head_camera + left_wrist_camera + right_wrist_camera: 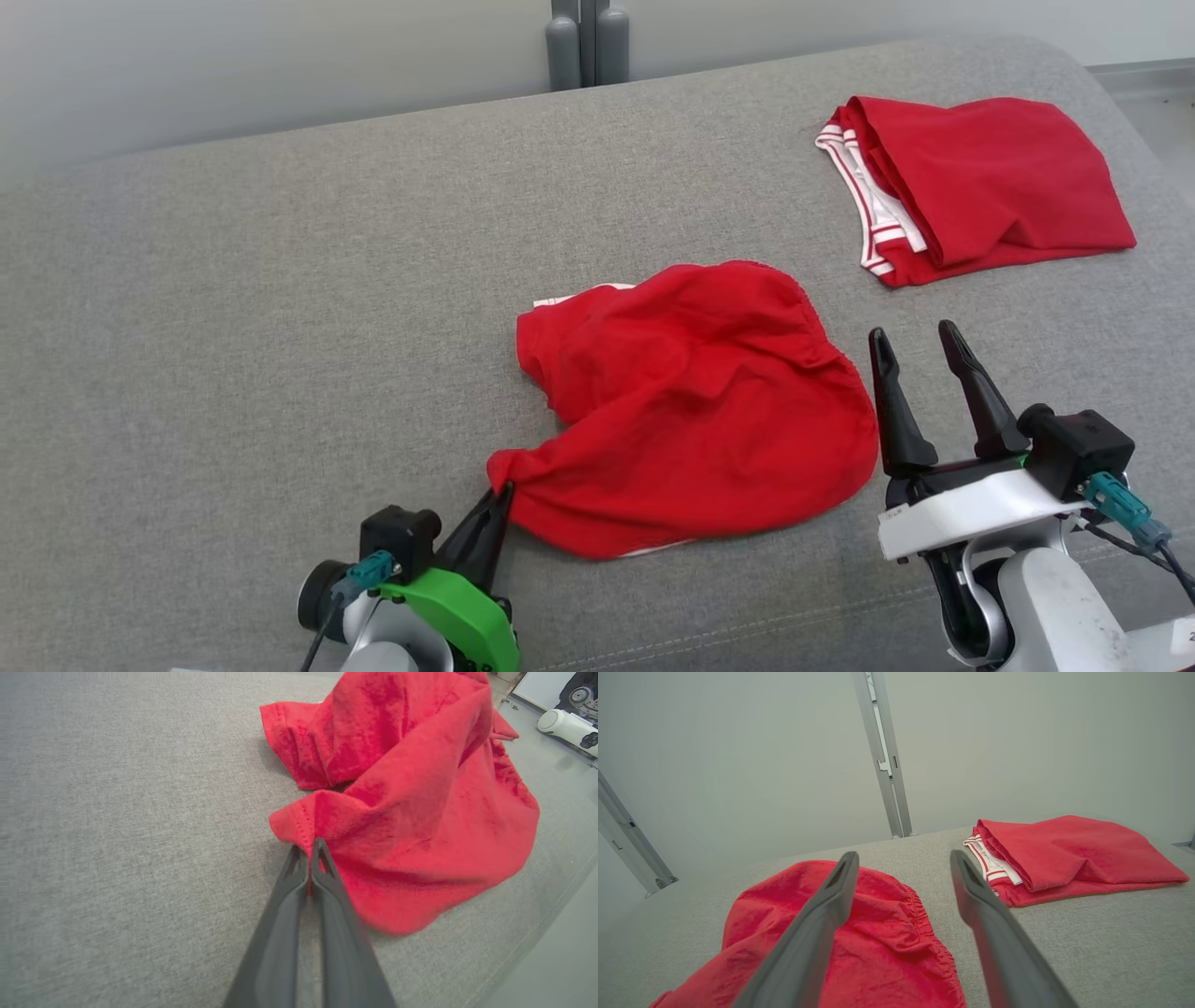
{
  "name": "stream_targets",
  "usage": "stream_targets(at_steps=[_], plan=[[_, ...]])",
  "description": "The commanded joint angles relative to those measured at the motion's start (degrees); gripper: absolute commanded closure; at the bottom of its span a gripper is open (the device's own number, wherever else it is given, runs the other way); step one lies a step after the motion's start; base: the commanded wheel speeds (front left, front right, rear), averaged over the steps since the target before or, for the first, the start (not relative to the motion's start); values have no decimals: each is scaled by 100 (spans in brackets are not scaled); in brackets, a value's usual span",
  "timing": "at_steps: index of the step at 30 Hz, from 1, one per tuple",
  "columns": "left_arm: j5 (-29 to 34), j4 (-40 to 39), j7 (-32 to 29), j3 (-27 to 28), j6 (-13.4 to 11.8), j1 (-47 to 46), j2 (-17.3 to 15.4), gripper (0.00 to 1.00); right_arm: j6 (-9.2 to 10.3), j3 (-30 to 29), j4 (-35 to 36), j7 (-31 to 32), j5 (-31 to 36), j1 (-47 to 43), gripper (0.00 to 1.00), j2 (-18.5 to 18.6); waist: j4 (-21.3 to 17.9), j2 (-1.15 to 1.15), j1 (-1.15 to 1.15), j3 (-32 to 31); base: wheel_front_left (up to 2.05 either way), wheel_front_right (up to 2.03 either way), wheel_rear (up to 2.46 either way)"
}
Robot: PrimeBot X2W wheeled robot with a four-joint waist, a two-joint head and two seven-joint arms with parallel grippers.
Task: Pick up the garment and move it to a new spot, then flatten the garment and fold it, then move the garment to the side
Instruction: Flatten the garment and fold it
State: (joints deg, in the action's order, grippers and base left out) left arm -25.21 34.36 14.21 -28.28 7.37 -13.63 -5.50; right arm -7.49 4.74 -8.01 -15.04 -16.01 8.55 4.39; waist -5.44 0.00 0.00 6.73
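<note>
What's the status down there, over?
Left gripper shut on crumpled red garment, at its corner. Right gripper open, empty, beside it. Folded red garment far right, apart, not in the way.

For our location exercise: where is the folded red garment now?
Head view, upper right of the grey surface: the folded red garment lies beyond the right gripper, apart from the crumpled garment.

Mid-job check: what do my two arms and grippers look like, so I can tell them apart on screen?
Both grippers have two long, tapered dark grey fingers. The left gripper sits on a bright green bracket; the right gripper on a white bracket above a pale forearm. Each wrist carries a black camera block with a teal connector and black cable.
</note>
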Motion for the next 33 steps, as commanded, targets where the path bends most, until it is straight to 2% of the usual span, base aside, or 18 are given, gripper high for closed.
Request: stream_targets(at_steps=[1, 9, 14, 24, 29, 33], plan=[[-41, 2, 61, 42, 14, -94, -78, 100, 0, 4, -11, -17, 24, -10, 0, 20, 53, 0, 0, -34, 0, 0, 0], [126, -576, 96, 335, -181, -46, -293, 100, 0, 5, -15, -17, 0, -91, 0, 37, 337, 0, 0, -106, 0, 0, 0], [285, -1261, 43, 434, -474, 193, -580, 100, 0, 24, -45, -16, -27, -132, 0, 28, 634, 0, 0, -154, 0, 0, 0], [259, -2091, -394, 559, -789, 609, -968, 100, 0, 94, -71, -16, -37, -29, 0, -19, 772, 0, 0, -90, 0, 0, 0], [202, -2275, -453, 561, -797, 630, -1020, 100, 0, 84, -108, -17, -41, 23, 0, -12, 674, 0, 0, -29, 0, 0, 0], [233, -2003, -411, 550, -694, 359, -1062, 100, 0, 113, -150, -17, -19, 109, 0, -12, 519, 0, 0, 38, 0, 0, 0]])
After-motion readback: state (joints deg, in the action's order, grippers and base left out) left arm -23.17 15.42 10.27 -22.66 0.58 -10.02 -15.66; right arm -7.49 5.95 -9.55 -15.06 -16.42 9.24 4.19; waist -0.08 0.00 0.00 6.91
